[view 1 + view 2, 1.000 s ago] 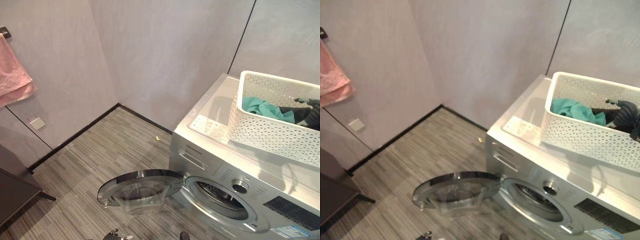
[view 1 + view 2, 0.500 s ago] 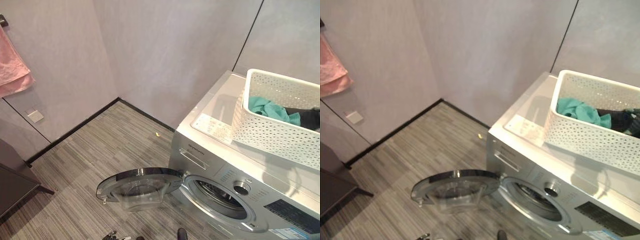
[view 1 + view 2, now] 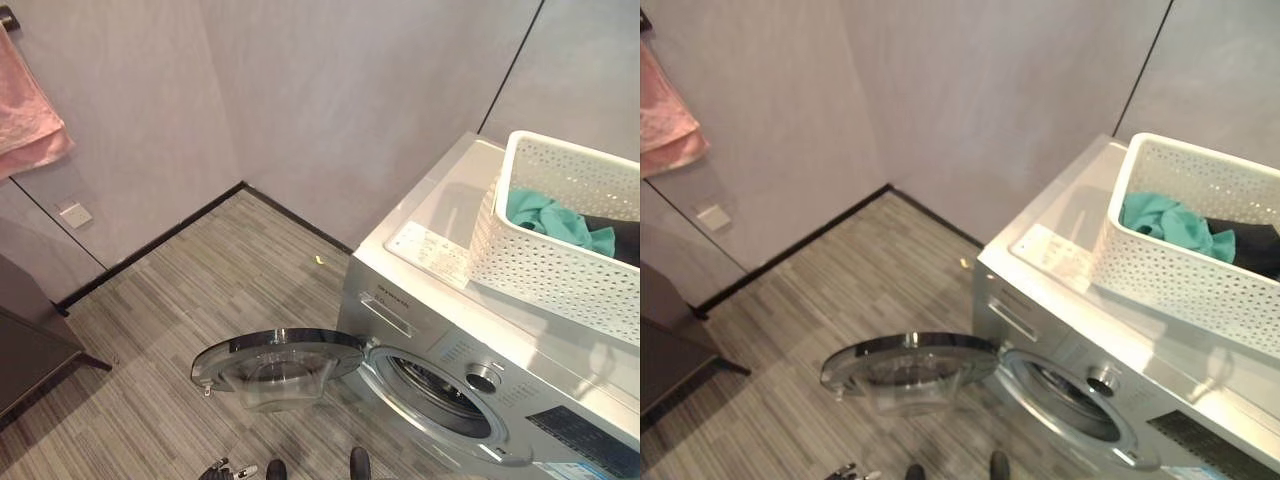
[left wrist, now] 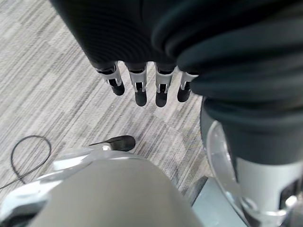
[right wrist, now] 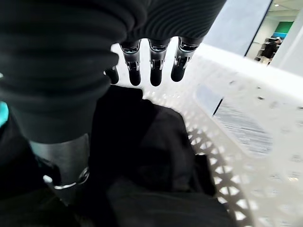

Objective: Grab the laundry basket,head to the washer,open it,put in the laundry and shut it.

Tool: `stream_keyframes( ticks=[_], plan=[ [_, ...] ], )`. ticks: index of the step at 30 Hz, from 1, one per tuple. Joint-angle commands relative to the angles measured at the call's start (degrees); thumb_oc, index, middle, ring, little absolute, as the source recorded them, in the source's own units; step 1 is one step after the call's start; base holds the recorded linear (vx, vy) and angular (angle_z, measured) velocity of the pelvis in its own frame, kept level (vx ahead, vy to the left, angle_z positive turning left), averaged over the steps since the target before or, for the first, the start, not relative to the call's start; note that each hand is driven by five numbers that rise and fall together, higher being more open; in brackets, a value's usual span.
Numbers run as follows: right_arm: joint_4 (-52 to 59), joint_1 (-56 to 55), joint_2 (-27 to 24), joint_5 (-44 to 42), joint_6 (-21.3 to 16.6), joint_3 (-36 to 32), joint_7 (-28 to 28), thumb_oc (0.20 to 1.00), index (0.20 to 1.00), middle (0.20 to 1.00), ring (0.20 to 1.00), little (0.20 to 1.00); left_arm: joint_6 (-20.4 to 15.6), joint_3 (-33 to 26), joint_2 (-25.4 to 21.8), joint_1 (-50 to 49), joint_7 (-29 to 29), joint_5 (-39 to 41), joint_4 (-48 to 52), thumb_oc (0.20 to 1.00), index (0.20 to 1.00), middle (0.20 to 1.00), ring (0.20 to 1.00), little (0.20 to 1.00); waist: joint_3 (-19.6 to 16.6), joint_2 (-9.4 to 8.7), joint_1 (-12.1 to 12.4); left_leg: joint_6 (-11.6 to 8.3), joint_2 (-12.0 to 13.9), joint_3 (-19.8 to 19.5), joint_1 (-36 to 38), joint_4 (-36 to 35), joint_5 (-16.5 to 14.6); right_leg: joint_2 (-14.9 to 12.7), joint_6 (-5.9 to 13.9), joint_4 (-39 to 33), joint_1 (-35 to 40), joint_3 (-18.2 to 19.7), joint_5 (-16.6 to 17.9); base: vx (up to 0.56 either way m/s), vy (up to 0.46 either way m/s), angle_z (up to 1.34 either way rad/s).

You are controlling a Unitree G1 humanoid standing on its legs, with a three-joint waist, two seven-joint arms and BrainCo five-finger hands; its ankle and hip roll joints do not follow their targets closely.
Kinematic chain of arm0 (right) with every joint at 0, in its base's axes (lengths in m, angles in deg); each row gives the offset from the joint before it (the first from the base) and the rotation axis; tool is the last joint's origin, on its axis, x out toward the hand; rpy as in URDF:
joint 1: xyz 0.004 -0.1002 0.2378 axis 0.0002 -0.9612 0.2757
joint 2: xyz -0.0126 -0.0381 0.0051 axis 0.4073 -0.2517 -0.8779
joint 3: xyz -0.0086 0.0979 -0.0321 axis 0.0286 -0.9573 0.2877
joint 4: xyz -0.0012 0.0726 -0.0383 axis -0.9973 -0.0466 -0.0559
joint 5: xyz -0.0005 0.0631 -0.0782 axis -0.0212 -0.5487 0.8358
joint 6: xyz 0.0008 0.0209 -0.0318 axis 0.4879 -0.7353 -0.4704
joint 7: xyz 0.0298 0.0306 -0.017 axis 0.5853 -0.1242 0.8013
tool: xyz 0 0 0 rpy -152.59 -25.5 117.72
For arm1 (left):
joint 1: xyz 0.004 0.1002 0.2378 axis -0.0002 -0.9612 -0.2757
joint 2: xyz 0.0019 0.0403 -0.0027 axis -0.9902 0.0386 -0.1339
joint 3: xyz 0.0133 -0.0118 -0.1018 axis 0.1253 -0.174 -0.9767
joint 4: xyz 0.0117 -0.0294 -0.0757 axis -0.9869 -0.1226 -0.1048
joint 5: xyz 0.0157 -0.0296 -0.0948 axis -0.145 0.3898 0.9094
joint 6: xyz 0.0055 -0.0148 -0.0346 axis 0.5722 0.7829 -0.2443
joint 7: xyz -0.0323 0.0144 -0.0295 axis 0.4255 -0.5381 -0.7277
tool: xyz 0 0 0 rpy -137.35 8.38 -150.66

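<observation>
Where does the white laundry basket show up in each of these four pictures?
Left eye view: white laundry basket at the right edge, on top of the washer.
Right eye view: again at the right, on the washer.
Left wrist view: not in it.
Right wrist view: its perforated wall runs beyond the right hand.
Shared landmark: the dark garment inside.

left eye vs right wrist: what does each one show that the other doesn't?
Left eye view: the washer with its door swung open, the pink towel on the wall, and teal laundry in the basket. Right wrist view: the right hand with straight fingers over the dark laundry. Both: the white laundry basket holding dark laundry.
</observation>
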Motion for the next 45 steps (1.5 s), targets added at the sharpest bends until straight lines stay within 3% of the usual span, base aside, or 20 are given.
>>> stream_keyframes(
  ticks=[1, 6, 8, 10, 17, 41, 44, 45],
  plan=[
    [-1.7, 5.4, -1.0, -0.4, 0.8, 3.6, 0.7, 1.0, 1.0, 1.0, 1.0, 1.0, -1.7, 1.0, -1.3, 1.4, -0.3, 1.2, -0.6, 1.0, 1.0, 1.0, 1.0, 1.0, 0.5, -4.04, 0.8, -3.38, 2.2, -2.6, 0.9, -0.7, 0.4, -2.2, 2.72, 0.5, 0.9, -2.6, -2.7, 0.0, 0.0, 0.0],
    [7.3, 3.5, -1.4, -4.0, 0.1, 6.7, -3.7, 1.0, 1.0, 1.0, 1.0, 1.0, -2.1, 2.4, -0.8, 2.1, -0.5, 1.1, 0.4, 1.0, 1.0, 1.0, 1.0, 1.0, 1.5, -4.25, 0.7, -3.83, 2.8, -3.0, 0.2, -0.7, 1.2, -1.6, 2.18, 0.5, 0.3, -2.7, -3.0, 0.01, -0.042, 0.04],
    [21.3, 1.9, -5.6, -7.8, -0.8, 13.8, -10.8, 1.0, 1.0, 1.0, 1.0, 1.0, -2.6, 4.2, 0.1, 1.7, -1.4, 0.9, 2.3, 1.0, 1.0, 1.0, 1.0, 1.0, 1.9, -4.71, 0.1, -3.92, 3.2, -2.6, 1.2, -0.7, 0.8, -1.2, 2.08, 0.5, 1.2, -2.6, -3.2, 0.03, 0.003, 0.06],
    [31.5, 1.9, -10.0, -12.4, -1.7, 18.6, -14.6, 1.0, 1.0, 1.0, 1.0, 1.0, -3.0, 4.4, 0.7, 1.5, -2.1, 1.0, 3.2, 1.0, 1.0, 1.0, 1.0, 1.0, 1.8, -4.85, -0.2, -3.93, 3.2, -2.0, 2.4, -0.7, 0.2, -1.2, 2.27, 0.5, 2.0, -2.3, -3.0, 0.02, 0.047, 0.0],
    [38.7, -1.5, -13.7, -16.5, -3.2, 19.1, -16.2, 1.0, 1.0, 1.0, 1.0, 1.0, -3.5, 3.8, 1.3, 2.0, -2.1, -0.1, 2.8, 1.0, 1.0, 1.0, 1.0, 1.0, 1.3, -5.04, -1.4, -3.84, 3.1, -1.5, 3.1, -0.7, -0.5, -1.7, 2.79, 0.5, 2.5, -2.1, -2.8, -0.01, 0.05, -0.06],
    [37.7, -8.9, -12.0, -15.5, -2.9, 11.9, -15.5, 1.0, 1.0, 1.0, 1.0, 1.0, -3.2, 3.1, 0.5, 1.1, -2.0, -2.4, 1.8, 1.0, 1.0, 1.0, 1.0, 1.0, 0.2, -5.74, -1.5, -3.06, 2.1, -0.4, 3.7, -0.7, -1.6, -2.6, 3.6, 0.5, 2.5, -1.6, -1.8, -0.01, 0.015, -0.02],
    [32.0, -9.2, -10.6, -15.3, -3.0, 7.2, -11.6, 1.0, 1.0, 1.0, 1.0, 1.0, -3.1, 3.1, 0.6, 0.9, -1.9, -2.7, 0.7, 1.0, 1.0, 1.0, 1.0, 1.0, 0.1, -5.56, -1.5, -2.84, 1.8, -0.4, 3.7, -0.7, -1.7, -3.0, 3.69, 0.5, 2.6, -1.7, -1.7, 0.0, 0.0, 0.0],
    [23.9, -8.1, -8.2, -14.3, -3.1, -0.2, -4.9, 1.0, 1.0, 1.0, 1.0, 1.0, -2.9, 2.9, 0.7, 0.8, -1.3, -2.6, -0.1, 1.0, 1.0, 1.0, 1.0, 1.0, -0.3, -5.26, -1.5, -2.63, 1.5, -0.5, 3.7, -0.7, -1.8, -3.1, 3.72, 0.5, 2.5, -1.7, -1.6, 0.0, 0.0, 0.0]
  ],
)
